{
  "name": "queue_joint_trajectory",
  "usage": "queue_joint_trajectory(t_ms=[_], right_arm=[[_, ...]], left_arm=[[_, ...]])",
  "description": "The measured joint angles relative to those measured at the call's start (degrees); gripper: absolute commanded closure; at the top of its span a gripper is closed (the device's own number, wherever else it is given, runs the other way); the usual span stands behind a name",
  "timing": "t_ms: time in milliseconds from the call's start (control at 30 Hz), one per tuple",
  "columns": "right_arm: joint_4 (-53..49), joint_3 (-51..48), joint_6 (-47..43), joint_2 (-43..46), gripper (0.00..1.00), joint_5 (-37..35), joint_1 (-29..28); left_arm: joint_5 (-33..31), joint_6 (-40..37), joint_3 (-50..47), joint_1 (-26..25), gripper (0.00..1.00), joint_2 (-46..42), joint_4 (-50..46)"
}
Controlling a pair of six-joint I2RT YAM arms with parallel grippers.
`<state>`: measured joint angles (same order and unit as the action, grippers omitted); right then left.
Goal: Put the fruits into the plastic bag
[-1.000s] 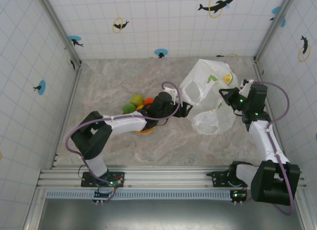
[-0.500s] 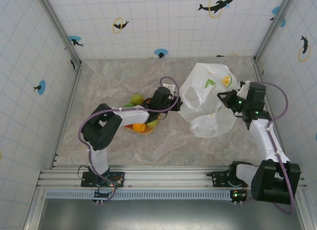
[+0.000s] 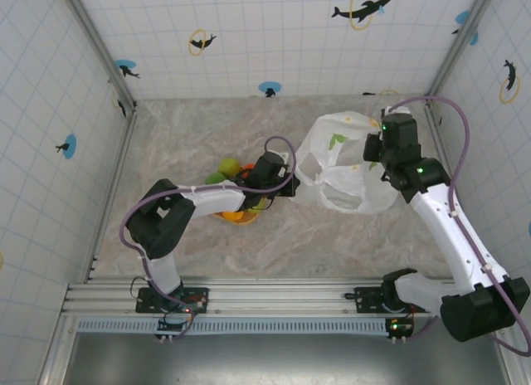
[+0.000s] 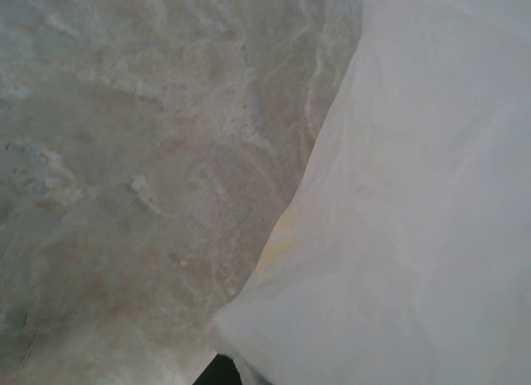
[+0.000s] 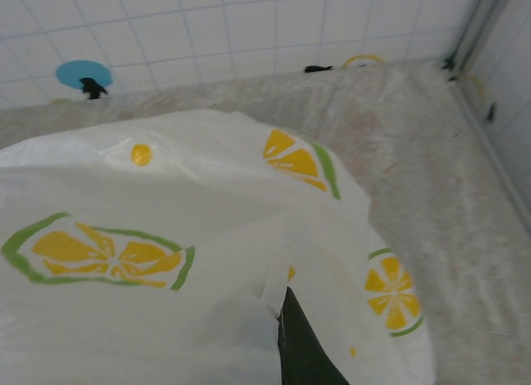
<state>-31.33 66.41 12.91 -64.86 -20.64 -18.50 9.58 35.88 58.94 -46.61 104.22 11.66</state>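
Black bases (image 3: 170, 300) are bolted along the aluminium rail (image 3: 282, 295). Above the rail, the left arm (image 3: 211, 204) and the right arm (image 3: 452, 231) share one build: white tubular links between chunky black joint housings. A mauve cable (image 3: 433, 99) loops loosely off each arm. Small green lights (image 3: 419, 170) glow on the right arm's housings farthest from the rail. The right pincer (image 3: 372, 151) is black, and one dark finger (image 5: 303, 352) tapers to a narrow tip.

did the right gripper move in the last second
Yes. The right gripper has shifted toward the back wall, closer to the yellow ring at its base.
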Motion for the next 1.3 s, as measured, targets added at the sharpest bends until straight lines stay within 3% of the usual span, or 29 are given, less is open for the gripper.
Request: queue_joint_trajectory(t_ms=[167,200,267,333,467,633,867,1067,1300], right_arm=[[-1.73,1.05,-2.45,-0.11,1.00,-5.49,-0.52],[-1.70,1.01,-2.45,-0.17,1.00,-5.09,-0.55],[-1.31,0.72,-1.88,-0.50,1.00,-3.06,-0.57],[-0.13,-0.52,-0.90,-0.79,1.00,-0.28,-0.57],[1.68,-5.49,1.81,-2.23,1.00,6.49,-0.48],[2.36,-7.30,4.39,-3.37,1.00,13.09,0.68],[5.33,-7.72,7.89,-3.48,1.00,20.44,1.86],[6.51,-9.62,10.08,-3.98,1.00,21.84,2.03],[7.45,-10.03,10.71,-4.96,1.00,22.14,2.19]], left_arm=[[0.26,-0.09,-0.68,-0.17,1.00,0.00,-2.23],[0.50,-0.09,-0.92,-0.22,0.96,0.00,-2.21],[1.57,-0.57,-1.57,-0.22,0.73,0.00,-2.12],[2.71,-1.14,-2.16,-0.22,0.61,-0.33,-2.05],[4.61,-2.01,-2.34,-0.22,0.45,-2.40,-1.75],[4.50,-4.57,-2.34,-0.22,0.31,-5.97,-1.84],[1.31,-7.63,-2.34,-0.22,0.28,-8.15,-1.95],[-2.05,-8.79,-6.03,-0.52,0.27,-12.04,-1.99],[-8.92,-15.37,-12.72,-5.77,0.25,-23.02,-2.67]])
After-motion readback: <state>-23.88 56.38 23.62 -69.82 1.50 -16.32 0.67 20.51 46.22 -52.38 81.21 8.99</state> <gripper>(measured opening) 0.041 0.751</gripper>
